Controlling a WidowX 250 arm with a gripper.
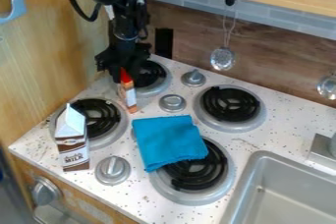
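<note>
The black gripper (122, 67) hangs at the upper left of the camera view, over the stove's back left part. Directly below it, a slim tube (130, 95) with a white label and an orange-red pointed top leans slightly, its tip overlapping the gripper; whether it is held is unclear. A blue cloth (169, 141) lies to the right and nearer, partly over the front right burner (220, 180). Toward the left front stands a brown and white milk carton (71, 142), beside the front left burner (111, 132).
Silver knobs (173, 102) stand among the burners. The back right burner (253, 108) is bare. A metal sink (263, 156) is at the lower right. A wooden wall (49, 61) borders the left, and a strainer (222, 59) hangs at the back under a shelf (295, 2).
</note>
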